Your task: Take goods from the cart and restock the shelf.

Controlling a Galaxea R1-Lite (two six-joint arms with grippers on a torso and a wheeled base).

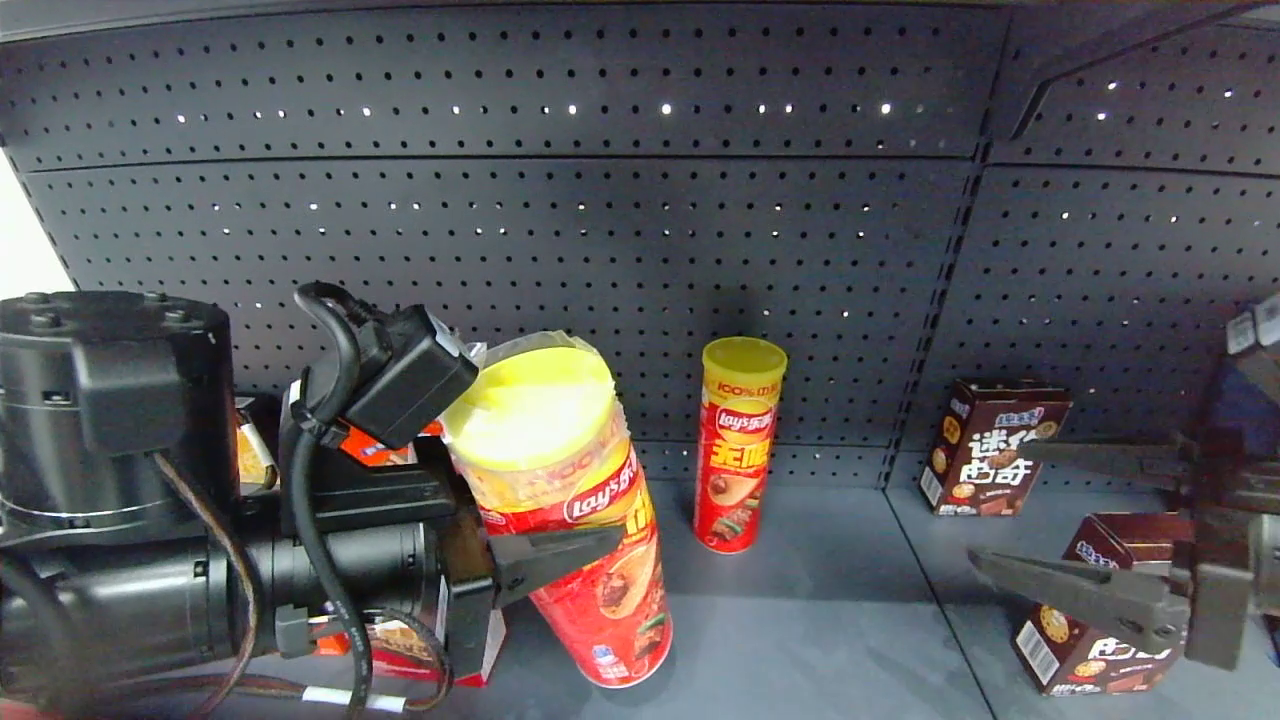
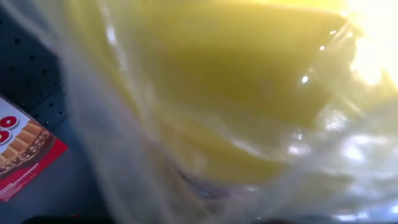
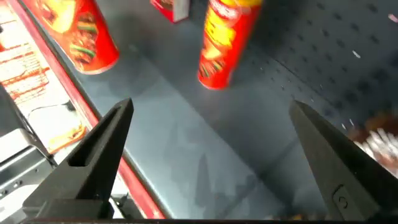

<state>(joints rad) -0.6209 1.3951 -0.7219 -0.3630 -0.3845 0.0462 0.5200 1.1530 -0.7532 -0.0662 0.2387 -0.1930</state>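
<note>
- Placing step, I reckon: left gripper (image 1: 585, 545) fingers are clamped on the chip can (image 1: 545, 420), lower centre-left, tilted, base probably touching the shelf (image 1: 820, 620).
- Next move: stand it upright near the second can (image 1: 740, 445), then release.
- Right gripper (image 1: 1040, 515), lower right: fingers spread wide, empty.
- Labels: both cans are red with yellow lids.

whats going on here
The left gripper holds a tilted chip can, its base low at the shelf. A second can stands upright farther back, by the back panel. The right gripper hangs open near two brown boxes on the shelf's right side.
</note>
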